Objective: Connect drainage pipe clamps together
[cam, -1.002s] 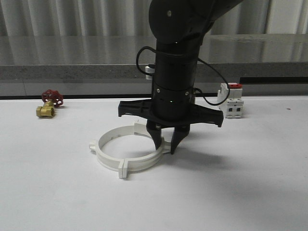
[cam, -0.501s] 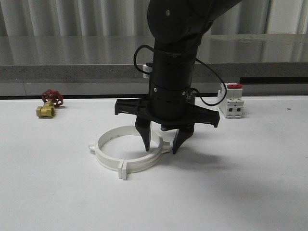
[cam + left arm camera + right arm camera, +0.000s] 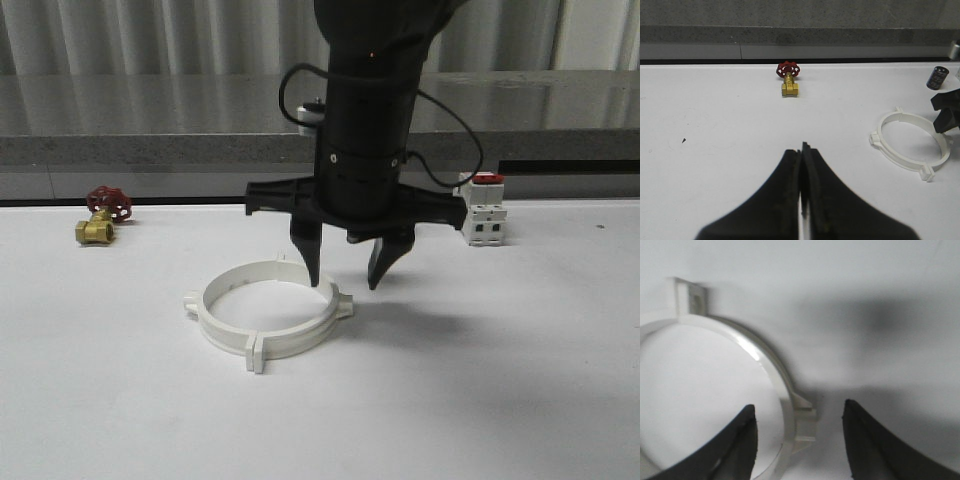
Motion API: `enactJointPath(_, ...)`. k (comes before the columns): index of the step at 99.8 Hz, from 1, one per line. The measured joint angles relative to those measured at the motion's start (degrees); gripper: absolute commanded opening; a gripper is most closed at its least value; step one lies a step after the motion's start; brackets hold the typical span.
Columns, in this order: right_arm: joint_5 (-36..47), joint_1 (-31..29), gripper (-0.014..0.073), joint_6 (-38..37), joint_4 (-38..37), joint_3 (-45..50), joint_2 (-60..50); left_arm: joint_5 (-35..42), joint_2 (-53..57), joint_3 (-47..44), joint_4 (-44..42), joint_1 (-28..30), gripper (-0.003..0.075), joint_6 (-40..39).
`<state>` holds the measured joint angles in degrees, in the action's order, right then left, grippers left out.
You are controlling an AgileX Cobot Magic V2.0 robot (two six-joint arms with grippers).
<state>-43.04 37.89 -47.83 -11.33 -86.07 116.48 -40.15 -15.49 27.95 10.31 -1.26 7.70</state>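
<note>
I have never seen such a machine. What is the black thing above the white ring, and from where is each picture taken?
It is a robot arm. Its right end effector, open and holding nothing, hangs above the white ring of two drainage pipe clamps on the white table. One camera looks forward over the table; the other two sit on the wrists. The left end effector is shut, empty. A brass valve with a red handwheel and a white breaker also lie there.

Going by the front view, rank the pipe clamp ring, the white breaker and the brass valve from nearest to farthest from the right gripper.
1. Pipe clamp ring: directly beneath the open right gripper, on its left.
2. White breaker: behind and to the right.
3. Brass valve: far left, near the table's back edge.
</note>
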Motion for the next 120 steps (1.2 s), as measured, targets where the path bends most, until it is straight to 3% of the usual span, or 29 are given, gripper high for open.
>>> enactJointPath(24, 0.61, 0.00, 0.0405, 4.89, 0.00, -1.13, -7.43, 0.00, 0.00, 0.00, 0.00, 0.00, -0.0021, 0.00)
enactJointPath(60, -1.97, -1.63, 0.0405, 19.10, -0.39, -1.13, -20.60, 0.00, 0.00, 0.00, 0.00, 0.00, -0.0021, 0.00)
enactJointPath(78, -2.12, -7.51, 0.0405, 21.61, -2.61, 4.98, -28.52, 0.00, 0.00, 0.00, 0.00, 0.00, -0.0021, 0.00)
enactJointPath(120, 2.49, -29.09, 0.0403, 22.04, -4.12, 34.85, -58.29, 0.00, 0.00, 0.00, 0.00, 0.00, -0.0021, 0.00)
